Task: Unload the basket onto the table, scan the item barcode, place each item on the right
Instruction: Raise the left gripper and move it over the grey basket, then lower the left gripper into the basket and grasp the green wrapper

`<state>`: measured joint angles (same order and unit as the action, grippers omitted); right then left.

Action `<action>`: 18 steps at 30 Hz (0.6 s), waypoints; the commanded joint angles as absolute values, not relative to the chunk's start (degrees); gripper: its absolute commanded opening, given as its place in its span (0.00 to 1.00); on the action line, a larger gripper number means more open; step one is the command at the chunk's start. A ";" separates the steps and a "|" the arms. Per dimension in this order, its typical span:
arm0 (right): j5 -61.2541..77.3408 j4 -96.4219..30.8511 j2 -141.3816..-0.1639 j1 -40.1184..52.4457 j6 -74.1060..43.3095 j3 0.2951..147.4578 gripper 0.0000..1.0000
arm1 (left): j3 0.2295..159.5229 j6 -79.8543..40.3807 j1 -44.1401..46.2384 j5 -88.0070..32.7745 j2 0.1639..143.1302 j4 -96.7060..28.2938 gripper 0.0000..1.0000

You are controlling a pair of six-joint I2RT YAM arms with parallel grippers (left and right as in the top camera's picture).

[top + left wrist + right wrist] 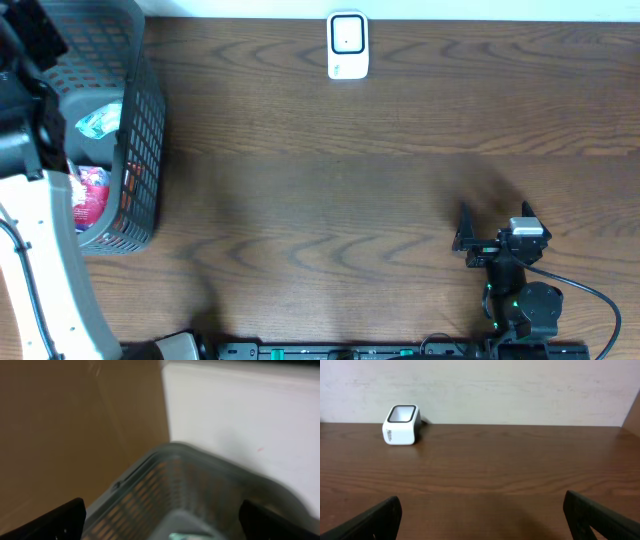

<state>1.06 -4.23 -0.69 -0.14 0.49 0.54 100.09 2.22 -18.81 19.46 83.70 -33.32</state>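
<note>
nearest my left wrist lens: my own dark fingertips (60, 521) at the bottom corners. the left gripper (165, 522) is spread wide, nothing between the jaws. just below it is the rim of the grey mesh basket (165, 460). this view is blurred.

from overhead the basket (140, 120) sits at the left edge of the wooden table (320, 200), partly under my white left arm link (40, 260). inside it are a pale blue-and-white packet (98, 122) and a pink-red packet (88, 190) nearer the front wall. the item to scan is one of these; i cannot tell which. no barcode is visible.

the right gripper (485, 520) is low at the near right of the table, jaws released and empty. it faces the white barcode scanner (401, 425), which stands well apart at the far edge by the wall.

handling, as a judgement:
- both packets look like thin film pouches: light, soft, likely crinkly and a bit slick.
- a pouch will sag if pinched at a corner, so take it across a flat side or along a sealed edge.
- the mesh walls stand close, so come in from above and keep the fingers off the plastic lattice.
- a firm pinch should do no harm unless the contents are brittle; i cannot see them.
- once a packet is lifted, look for the code before turning it to the scanner window.
</note>
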 commanded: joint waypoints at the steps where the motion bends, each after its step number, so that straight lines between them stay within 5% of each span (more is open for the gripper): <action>1: 0.78 -4.25 -0.38 0.08 0.93 0.32 0.99 | 100.31 0.67 -23.33 20.21 88.38 -37.69 0.98; 14: 0.80 -4.27 -0.38 0.08 0.93 0.32 0.99 | 98.32 0.14 -27.09 22.02 98.54 -48.16 0.99; 18: 0.78 -4.27 -0.38 0.08 0.93 0.32 0.99 | 97.93 -0.58 -27.09 22.17 102.74 -52.05 0.84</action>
<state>1.06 -4.23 -0.69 -0.14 0.49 0.54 99.53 0.16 -26.98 20.88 99.20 -50.57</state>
